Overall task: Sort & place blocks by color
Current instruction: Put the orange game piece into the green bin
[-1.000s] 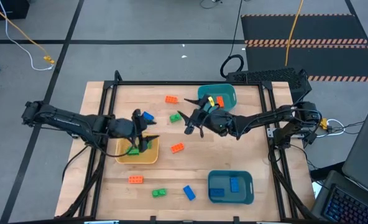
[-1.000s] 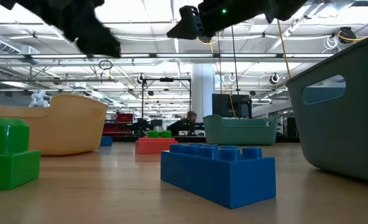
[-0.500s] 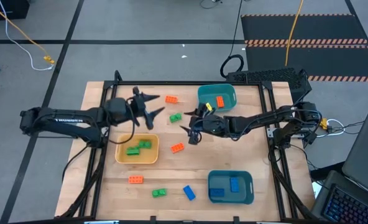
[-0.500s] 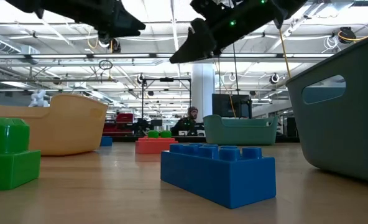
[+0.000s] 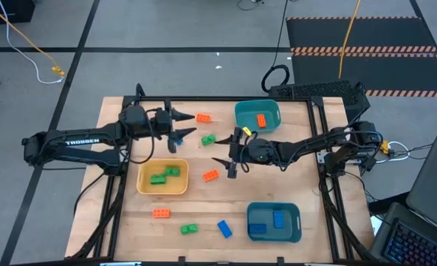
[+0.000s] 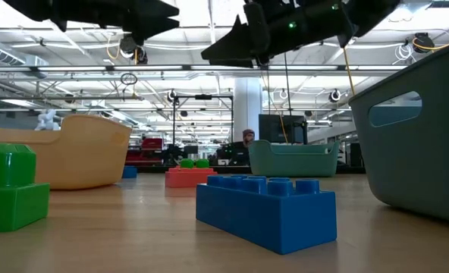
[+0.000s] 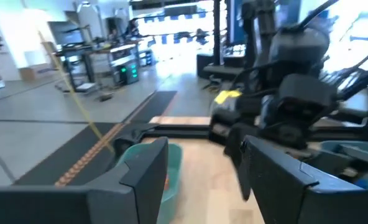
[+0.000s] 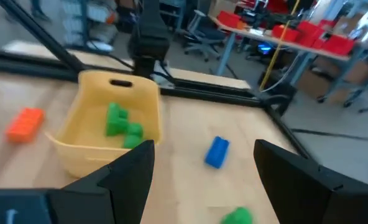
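Blocks (image 5: 161,213) lie scattered on the table (image 5: 115,222); we see two green in the yellow tray (image 5: 146,186). Left end effector (image 5: 185,124) hovers over the blue block (image 5: 176,138), fingers apart, empty. Right end effector (image 5: 224,166), fingers spread, empty, hangs just beside an orange block (image 5: 210,175).

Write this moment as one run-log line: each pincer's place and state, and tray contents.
left pincer: open, above blue block | right pincer: open, empty, near orange block | yellow tray: green blocks

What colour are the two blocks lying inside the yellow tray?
Green; both blocks in the yellow tray show best in the high view.
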Robot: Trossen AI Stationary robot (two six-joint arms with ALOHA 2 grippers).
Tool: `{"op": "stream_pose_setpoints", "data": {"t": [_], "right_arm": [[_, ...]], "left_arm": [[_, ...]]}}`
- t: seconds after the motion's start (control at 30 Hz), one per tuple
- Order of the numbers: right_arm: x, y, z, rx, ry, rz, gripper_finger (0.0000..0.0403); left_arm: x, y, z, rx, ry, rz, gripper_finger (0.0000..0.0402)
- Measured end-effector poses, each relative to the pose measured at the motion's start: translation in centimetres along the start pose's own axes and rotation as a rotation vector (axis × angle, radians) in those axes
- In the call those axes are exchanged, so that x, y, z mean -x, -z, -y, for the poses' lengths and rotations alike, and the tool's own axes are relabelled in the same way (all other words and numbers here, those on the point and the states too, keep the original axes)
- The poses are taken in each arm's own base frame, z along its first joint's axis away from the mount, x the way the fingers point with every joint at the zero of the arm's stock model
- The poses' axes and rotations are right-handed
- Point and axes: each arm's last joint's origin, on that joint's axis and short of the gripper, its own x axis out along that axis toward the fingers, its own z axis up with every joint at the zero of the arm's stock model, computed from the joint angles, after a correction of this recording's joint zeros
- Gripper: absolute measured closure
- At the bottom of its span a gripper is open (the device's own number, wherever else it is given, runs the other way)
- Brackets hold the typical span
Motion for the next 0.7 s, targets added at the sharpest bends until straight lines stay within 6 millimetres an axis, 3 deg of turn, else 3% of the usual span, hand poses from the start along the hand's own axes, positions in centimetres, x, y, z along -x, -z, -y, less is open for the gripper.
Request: {"op": "stream_pose_setpoints", "data": {"t": [0.23, 0.43, 0.53, 0.7], "right_arm": [[0.0, 0.6, -0.2, -0.080, -0.043, -0.060, 0.0135], [-0.7, -1.4, 0.9, -0.027, -0.059, -0.272, 0.0135], [-1.5, -2.4, 1.0, -0.023, -0.105, -0.323, 0.0135], [-3.6, -1.8, 0.3, -0.001, -0.187, -0.474, 0.0135]], "left_arm": [[0.0, 0.0, 0.0, 0.020, 0.016, 0.003, 0.0197], [0.0, 0.2, 0.1, 0.019, 0.019, -0.018, 0.0197], [0.0, 0.2, 0.1, 0.022, 0.019, -0.021, 0.0197], [0.0, 0.2, 0.1, 0.022, 0.020, -0.023, 0.0197]]}}
